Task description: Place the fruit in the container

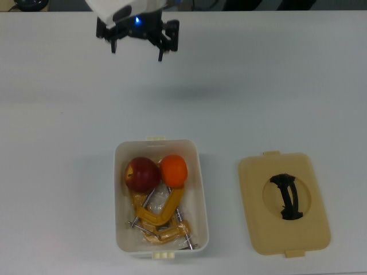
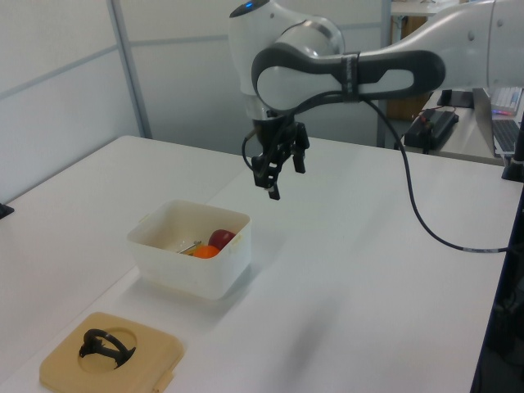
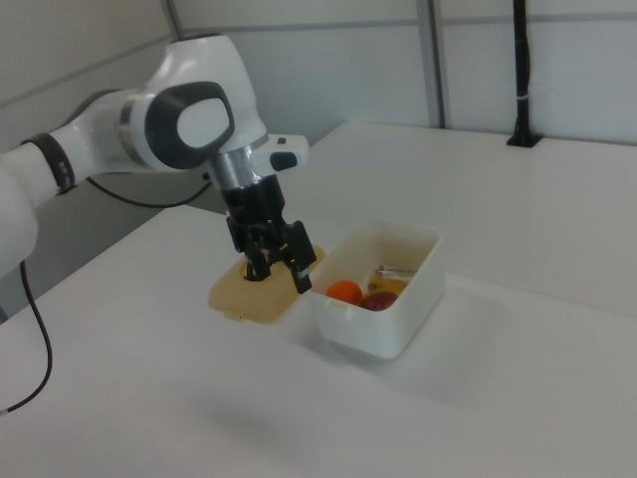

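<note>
While raised clear above the counter (image 1: 57,114), claw (image 1: 137,46) spread and empty, well apart from container (image 1: 200,189). Inside container, at its end nearer the claw in the top view: dark red apple (image 1: 141,173) touching orange mandarin (image 1: 173,170), both lying on yellow clamps (image 1: 157,217). On the top view's right of container, just beside: tan lid (image 1: 309,229), black handle (image 1: 287,196) facing up

Lab: robot arm (image 2: 393,70), partition walls (image 2: 74,74)
</note>
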Robot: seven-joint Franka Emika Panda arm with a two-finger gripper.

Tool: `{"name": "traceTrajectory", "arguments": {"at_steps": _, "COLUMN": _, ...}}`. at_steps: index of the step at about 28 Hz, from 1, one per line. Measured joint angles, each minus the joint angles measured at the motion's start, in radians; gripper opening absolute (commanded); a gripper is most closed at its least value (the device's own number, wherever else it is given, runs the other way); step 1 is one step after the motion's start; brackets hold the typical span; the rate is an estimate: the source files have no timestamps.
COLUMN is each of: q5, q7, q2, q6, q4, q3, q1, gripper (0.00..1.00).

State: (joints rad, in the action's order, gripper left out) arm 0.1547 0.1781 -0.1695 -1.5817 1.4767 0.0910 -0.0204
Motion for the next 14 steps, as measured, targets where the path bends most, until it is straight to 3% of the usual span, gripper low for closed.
{"name": "traceTrajectory", "arguments": {"at_steps": 10, "q5": -0.018, "q7": -0.001, "q2": 0.098, "q6": 0.041, "q4": 0.039, "q3": 0.000, "q1": -0.002, "gripper": 1.00}}
{"name": "traceTrajectory", "arguments": {"at_steps": 14, "q5": -0.064, "q7": -0.018, "q2": 0.124, "q6": 0.046, "q4": 0.050, "q3": 0.000, "q1": -0.021, "gripper": 1.00}}
